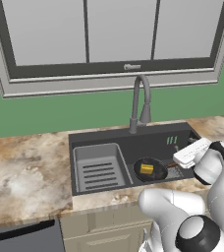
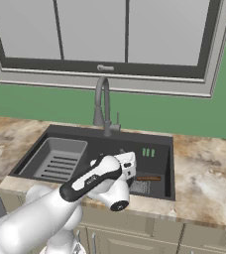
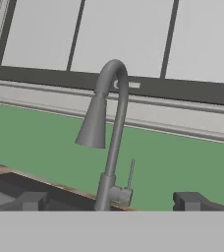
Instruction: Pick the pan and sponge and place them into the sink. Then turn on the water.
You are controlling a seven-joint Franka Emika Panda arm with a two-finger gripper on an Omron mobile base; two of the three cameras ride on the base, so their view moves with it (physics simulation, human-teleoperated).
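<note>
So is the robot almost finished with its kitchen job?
Nearly. The pan already lies in the sink, with the sponge sitting on it. The end effector is open, holds nothing, and faces the faucet from the hand view, seemingly lining up on it. What is left: no water runs from the spout, so the tap is not turned on yet.

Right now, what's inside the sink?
In the sink: a grey ribbed rack insert on the left, and the black pan with the yellow sponge in it. The arm covers the pan's right side and handle end.
</note>
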